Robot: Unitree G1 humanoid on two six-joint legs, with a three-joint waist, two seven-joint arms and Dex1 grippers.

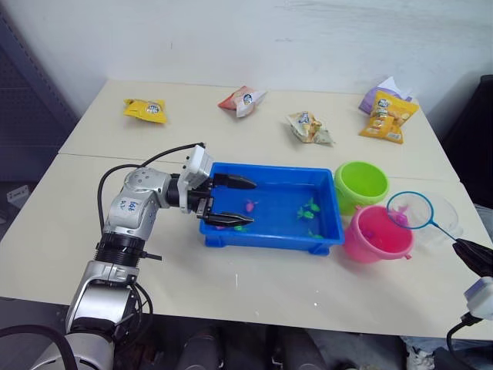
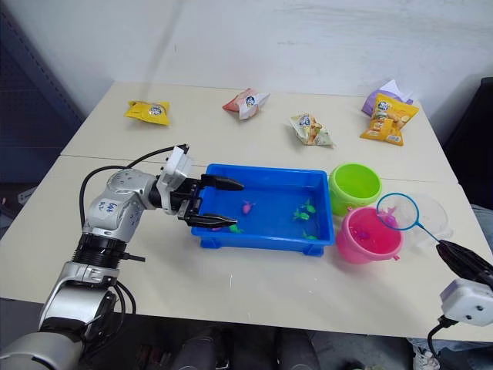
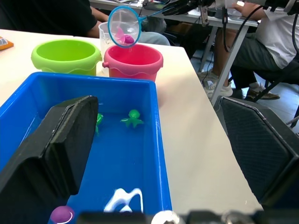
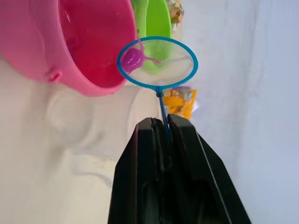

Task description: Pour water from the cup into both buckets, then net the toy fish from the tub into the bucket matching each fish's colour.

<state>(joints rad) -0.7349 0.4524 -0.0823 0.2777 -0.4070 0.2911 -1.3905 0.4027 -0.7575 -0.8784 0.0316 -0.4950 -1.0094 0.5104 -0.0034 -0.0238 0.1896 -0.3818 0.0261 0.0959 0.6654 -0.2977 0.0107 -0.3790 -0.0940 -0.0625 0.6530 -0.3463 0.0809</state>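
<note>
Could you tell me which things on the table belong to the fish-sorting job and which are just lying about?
Job: blue tub, green bucket, pink bucket, clear cup, net holding a pink fish, green fish in the tub.

Lying about: yellow snack bag, red-and-white bag, beige bag, orange bag, purple bag.

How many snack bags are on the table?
5: a yellow bag far left, a red-white one, a tan one, and an orange one against a purple one far right.
</note>
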